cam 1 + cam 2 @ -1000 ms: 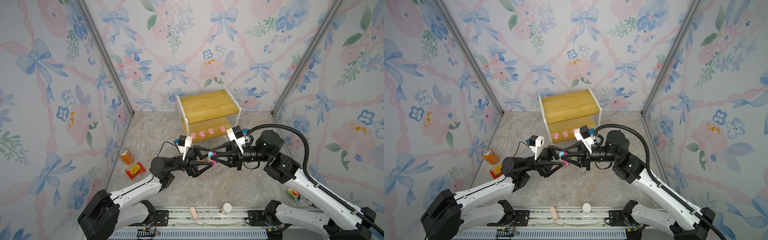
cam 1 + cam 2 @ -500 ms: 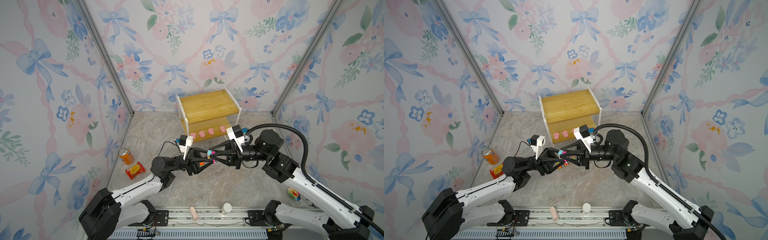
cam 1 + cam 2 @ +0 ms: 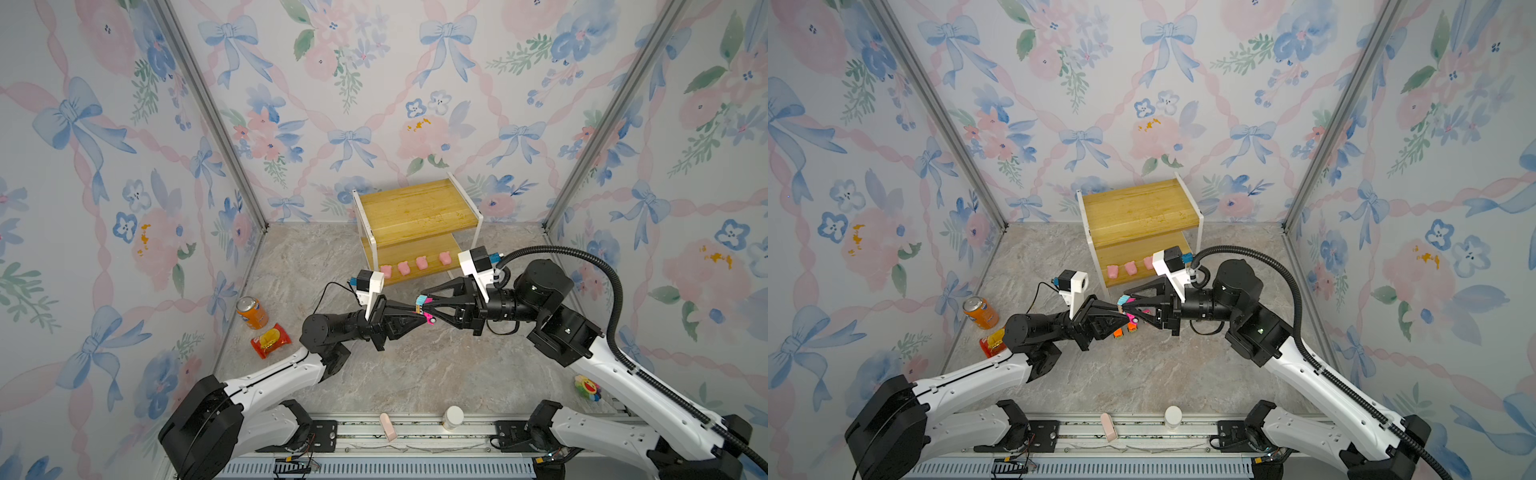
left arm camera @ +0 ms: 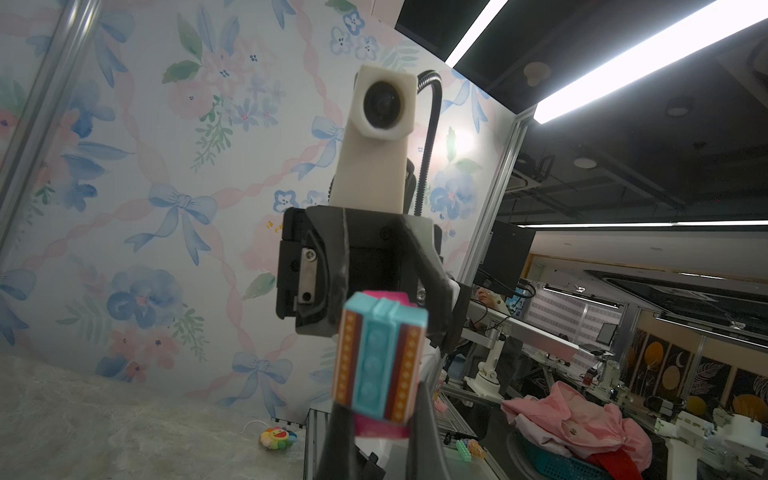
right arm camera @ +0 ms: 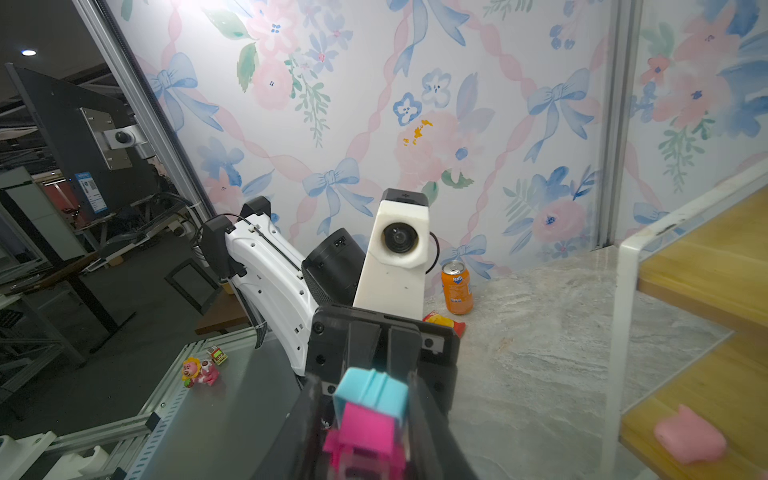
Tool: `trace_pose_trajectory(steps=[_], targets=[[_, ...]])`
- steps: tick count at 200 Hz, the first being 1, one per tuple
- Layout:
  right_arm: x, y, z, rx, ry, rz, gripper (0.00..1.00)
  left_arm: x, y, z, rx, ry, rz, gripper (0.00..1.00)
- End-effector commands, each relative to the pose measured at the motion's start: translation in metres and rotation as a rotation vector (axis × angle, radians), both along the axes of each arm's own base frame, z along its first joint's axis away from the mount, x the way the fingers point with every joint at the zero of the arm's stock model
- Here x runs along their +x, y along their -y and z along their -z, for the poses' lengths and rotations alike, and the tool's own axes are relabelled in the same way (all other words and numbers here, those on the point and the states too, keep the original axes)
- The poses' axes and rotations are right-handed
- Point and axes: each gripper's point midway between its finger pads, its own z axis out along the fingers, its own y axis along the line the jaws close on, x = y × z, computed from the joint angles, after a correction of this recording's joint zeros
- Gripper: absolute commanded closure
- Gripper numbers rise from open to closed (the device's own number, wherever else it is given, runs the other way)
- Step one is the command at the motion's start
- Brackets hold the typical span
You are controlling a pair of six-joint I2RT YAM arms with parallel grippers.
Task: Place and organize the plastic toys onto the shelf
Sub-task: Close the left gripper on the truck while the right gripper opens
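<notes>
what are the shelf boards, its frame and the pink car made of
The shelf boards look like yellowish wood, maybe bamboo: grain streaks, slight sheen. Its frame seems white painted metal, thin and smooth. The pink car looks like glossy moulded plastic, teal roof too.

The shelf (image 3: 415, 212) boards were yellowish wood, grain visible, with a light varnish sheen; its frame (image 5: 625, 316) was smooth white-coated metal. The pink car (image 4: 380, 361) was hard moulded plastic, glossy, teal roof included. A pig (image 5: 690, 440) looked matt, soft-edged plastic. The bench (image 3: 415, 374) had a smooth marble-pattern surface, low sheen. The can (image 5: 456, 286) was shiny printed metal; the snack bag (image 3: 270, 340) crinkled glossy film. The wall (image 3: 374, 104) was matt printed covering, the corner post (image 3: 210, 112) brushed metal.
</notes>
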Motion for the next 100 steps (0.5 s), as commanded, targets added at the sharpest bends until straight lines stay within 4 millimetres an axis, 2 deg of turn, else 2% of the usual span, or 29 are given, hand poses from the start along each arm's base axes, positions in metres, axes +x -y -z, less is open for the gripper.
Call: trace_pose_trajectory(steps=[1, 42, 57, 100], targets=[[-0.006, 0.0, -0.002, 0.01, 0.023, -0.017, 0.75, 0.002, 0.004, 0.002, 0.01, -0.039, 0.021, 1.0], [-0.005, 0.002, 0.0, 0.003, 0.023, -0.01, 0.74, 0.005, 0.006, 0.004, 0.016, -0.057, 0.023, 1.0], [-0.004, 0.003, 0.002, -0.003, 0.023, 0.0, 0.63, 0.006, 0.007, 0.006, 0.021, -0.065, 0.023, 1.0], [0.0, 0.006, 0.003, -0.008, 0.018, 0.021, 0.62, 0.012, 0.01, 0.014, 0.039, -0.103, 0.013, 1.0]])
